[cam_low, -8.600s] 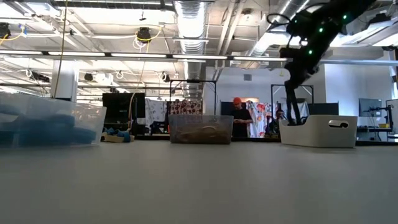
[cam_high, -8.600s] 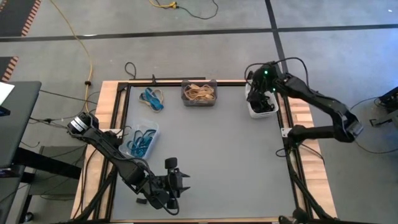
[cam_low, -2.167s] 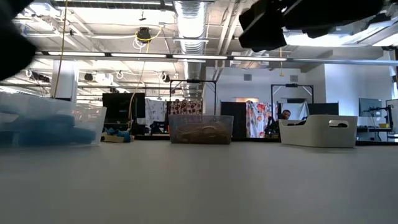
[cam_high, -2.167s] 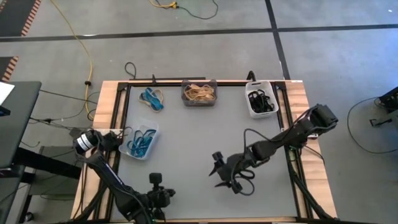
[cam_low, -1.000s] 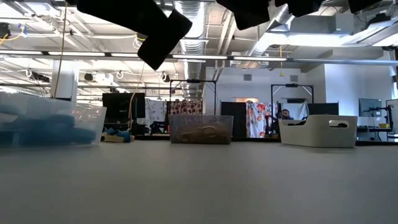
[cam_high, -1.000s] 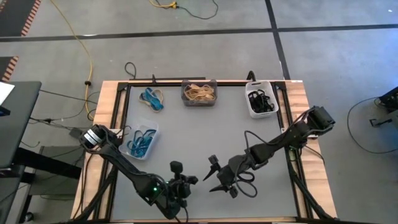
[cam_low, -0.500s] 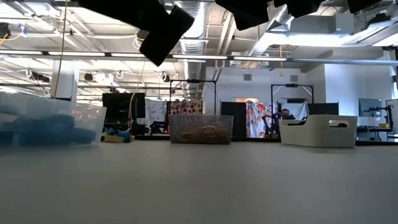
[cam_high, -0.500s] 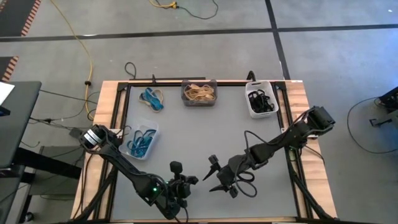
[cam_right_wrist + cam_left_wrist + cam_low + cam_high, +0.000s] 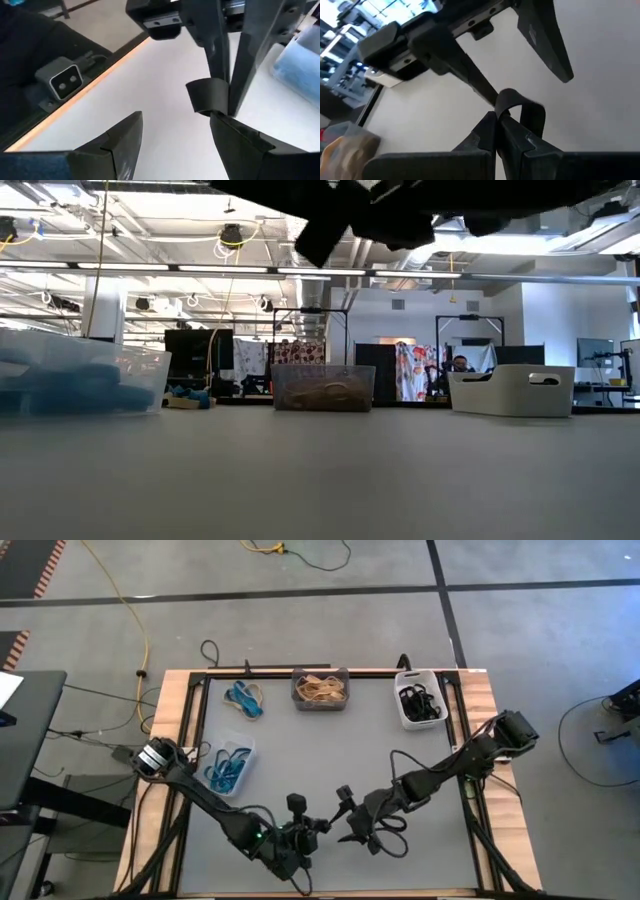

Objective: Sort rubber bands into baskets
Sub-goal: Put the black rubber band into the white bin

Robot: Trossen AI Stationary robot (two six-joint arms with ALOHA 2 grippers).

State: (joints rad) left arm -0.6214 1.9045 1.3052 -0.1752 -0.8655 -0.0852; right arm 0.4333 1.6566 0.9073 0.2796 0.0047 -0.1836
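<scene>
Black band pinched in left pincer; far end hidden

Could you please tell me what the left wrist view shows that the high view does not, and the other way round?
Only the left wrist view: the left gripper is shut on a black rubber band. Only the high view: the clear basket holding blue bands, and loose blue bands lying beyond it. Both: the open right gripper facing the left one closely above the table.
</scene>
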